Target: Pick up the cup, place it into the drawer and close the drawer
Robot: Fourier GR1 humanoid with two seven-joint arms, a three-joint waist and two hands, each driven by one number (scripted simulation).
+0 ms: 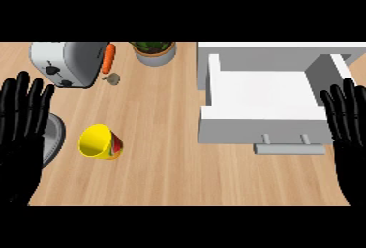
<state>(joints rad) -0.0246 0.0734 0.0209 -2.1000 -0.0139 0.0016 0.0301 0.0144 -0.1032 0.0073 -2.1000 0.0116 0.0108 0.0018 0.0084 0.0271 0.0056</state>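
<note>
I've got the cup [99,142] standing upright on the worktop [164,174], left of centre, its yellow mouth facing up and a red patch showing on its wall. I'd judge it light, stiff and a bit slick, and standing upright it could tip over, so I'd close round the body across its width rather than pinch the rim. Just left of it a grey round rim [55,138] pokes out from under my left robot hand [22,131], which rests open, fingers straight, at the left edge. There's bare wood between the cup and the drawer [261,104], which stands pulled open to the right, white floor showing, handle [289,148] facing me. My right robot hand [348,131] also rests open at the right edge, beside the drawer's wall. Behind the cup, well apart, stand a toaster [68,62], a carrot [109,57] and a potted plant [154,52].
</note>
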